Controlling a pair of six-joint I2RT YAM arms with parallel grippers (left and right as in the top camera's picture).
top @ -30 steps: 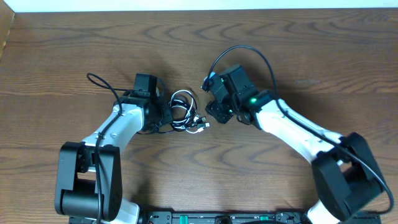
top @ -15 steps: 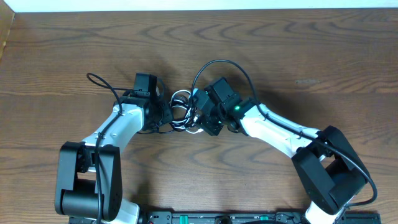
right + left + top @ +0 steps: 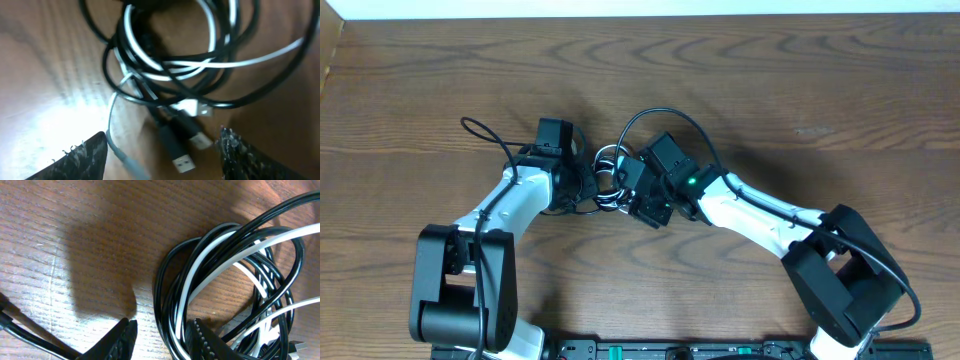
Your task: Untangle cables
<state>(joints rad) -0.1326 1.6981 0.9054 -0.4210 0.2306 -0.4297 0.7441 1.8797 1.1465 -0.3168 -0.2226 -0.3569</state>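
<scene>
The cables (image 3: 610,160) lie as one small black-and-white bundle on the wooden table between my two grippers. In the left wrist view the loops (image 3: 172,305) fill the right half. My left gripper (image 3: 162,341) is open, and a few black and white strands run between its jaws, close against the right finger (image 3: 205,340). It sits at the bundle's left side (image 3: 587,185). My right gripper (image 3: 165,155) is open wide, low over the bundle's right side (image 3: 632,195). The plug ends (image 3: 182,162) lie between its fingers, and the loops (image 3: 170,64) lie beyond them.
The thick black arm wires (image 3: 665,115) (image 3: 480,130) arch over the right wrist and loop out left of the left wrist. The table's far edge (image 3: 640,14) runs along the top. Both arm bases stand at the near edge.
My right arm has moved left, from beside the bundle to over its right side, so the plug ends now lie between its open fingers. The left arm has not moved.
</scene>
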